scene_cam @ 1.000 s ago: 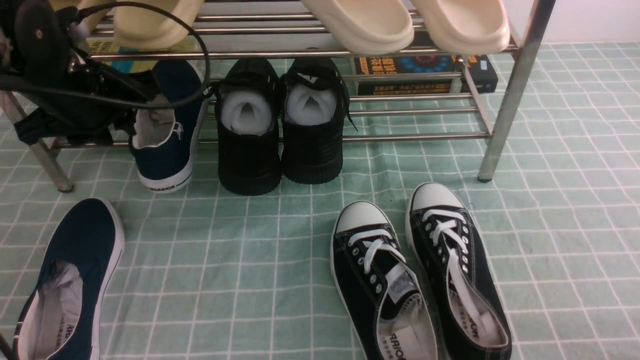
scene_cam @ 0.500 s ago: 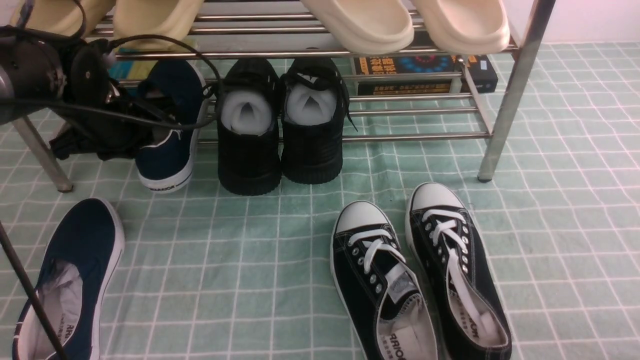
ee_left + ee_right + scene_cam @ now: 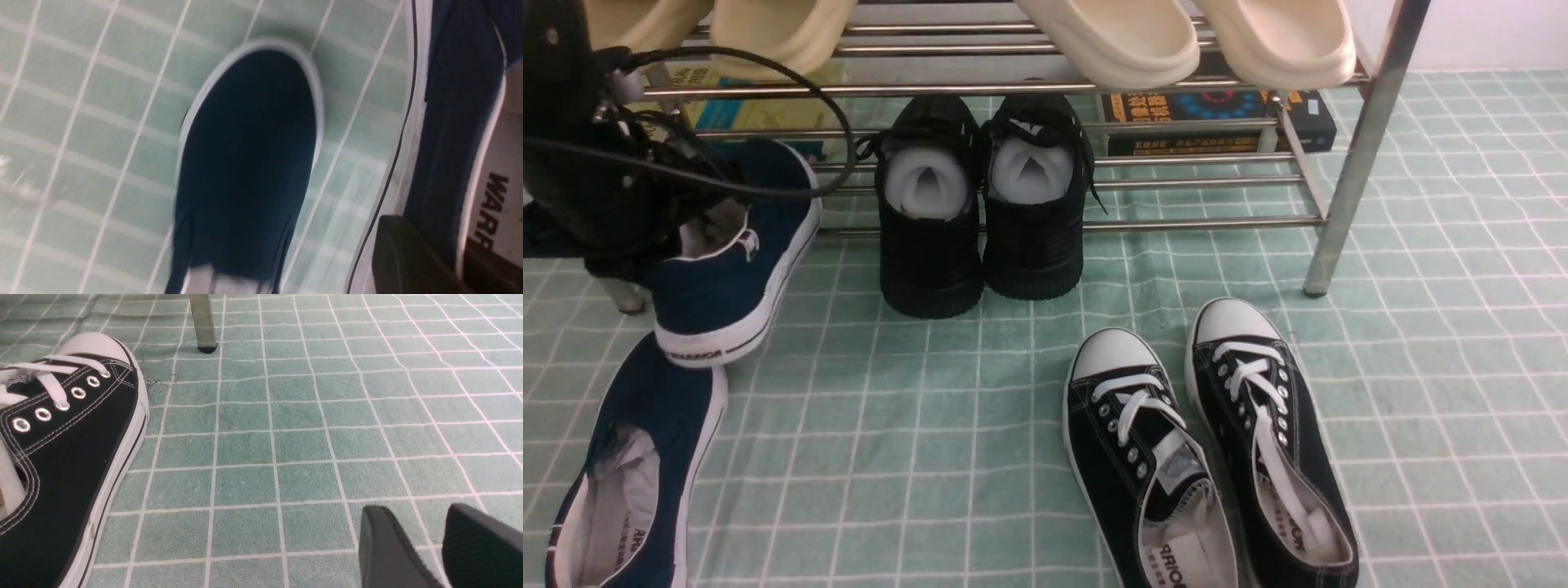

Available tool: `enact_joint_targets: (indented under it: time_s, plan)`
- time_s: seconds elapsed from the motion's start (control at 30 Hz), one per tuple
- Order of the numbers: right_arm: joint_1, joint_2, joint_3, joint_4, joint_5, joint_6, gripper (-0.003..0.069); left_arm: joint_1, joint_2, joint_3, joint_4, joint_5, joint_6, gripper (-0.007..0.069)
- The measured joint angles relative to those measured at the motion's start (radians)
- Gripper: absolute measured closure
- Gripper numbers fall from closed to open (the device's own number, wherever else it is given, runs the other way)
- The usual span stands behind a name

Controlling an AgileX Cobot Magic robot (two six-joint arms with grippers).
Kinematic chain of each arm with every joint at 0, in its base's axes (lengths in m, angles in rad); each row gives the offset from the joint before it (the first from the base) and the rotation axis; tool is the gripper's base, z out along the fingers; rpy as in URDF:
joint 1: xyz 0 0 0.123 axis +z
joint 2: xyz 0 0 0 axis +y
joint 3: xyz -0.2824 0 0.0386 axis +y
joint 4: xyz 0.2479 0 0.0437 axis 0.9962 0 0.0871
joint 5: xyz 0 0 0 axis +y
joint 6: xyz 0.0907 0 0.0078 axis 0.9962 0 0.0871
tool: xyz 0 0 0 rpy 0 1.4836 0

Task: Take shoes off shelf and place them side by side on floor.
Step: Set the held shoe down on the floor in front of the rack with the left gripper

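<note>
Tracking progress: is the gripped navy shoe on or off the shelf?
Off: left claw holds the shoe tilted, forward of the shelf, heel above its mate.

I am in what looks like a home's shoe corner. Before me stands a chrome shelf [image 3: 1364, 147] holding cream slippers [image 3: 1119, 41] and black sneakers [image 3: 931, 245], with navy slip-ons [image 3: 654, 408] nearby and a green checked cloth floor [image 3: 1421, 367] beneath.

Navy canvas white-soled slip-on [image 3: 737, 273] hangs tilted far left by the silver tube shelf [image 3: 1364, 147]; its twin [image 3: 658, 408] lies near-left on mint gridded floor [image 3: 931, 457].
</note>
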Motion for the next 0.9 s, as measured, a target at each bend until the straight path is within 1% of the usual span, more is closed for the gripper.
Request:
enact_joint_targets:
  time_s: [0.1,0.13,0.27,0.4,0.43,0.47,0.53,0.57,0.63,0.77,0.9]
  plan:
    - [0.000,0.000,0.000,0.000,0.000,0.000,0.0419,0.000,-0.046,0.019,-0.022,0.068,0.024,0.0601]
    - [0.000,0.000,0.000,0.000,0.000,0.000,0.0419,0.000,-0.049,0.022,-0.026,0.071,0.026,0.0601]
    - [0.000,0.000,0.000,0.000,0.000,0.000,0.0419,0.000,-0.118,0.140,-0.065,0.041,0.019,0.0601]
    - [0.000,0.000,0.000,0.000,0.000,0.000,0.0419,0.000,-0.152,0.276,-0.066,-0.035,-0.057,0.0601]
    - [0.000,0.000,0.000,0.000,0.000,0.000,0.0419,0.000,-0.152,0.282,-0.066,-0.040,-0.064,0.0601]
    - [0.000,0.000,0.000,0.000,0.000,0.000,0.0419,-0.004,-0.153,0.332,-0.070,-0.087,-0.079,0.0600]
    - [0.000,0.000,0.000,0.000,0.000,0.000,0.0419,-0.012,-0.154,0.356,-0.070,-0.118,-0.088,0.0600]
    - [0.000,0.000,0.000,0.000,0.000,0.000,0.0419,-0.030,-0.154,0.387,-0.069,-0.162,-0.101,0.0600]
    - [0.000,0.000,0.000,0.000,0.000,0.000,0.0419,-0.058,-0.154,0.413,-0.070,-0.203,-0.136,0.0600]
    - [0.000,0.000,0.000,0.000,0.000,0.000,0.0419,-0.094,-0.154,0.426,-0.038,-0.223,-0.199,0.0600]
    - [0.000,0.000,0.000,0.000,0.000,0.000,0.0419,-0.098,-0.154,0.426,0.009,-0.223,-0.244,0.0599]
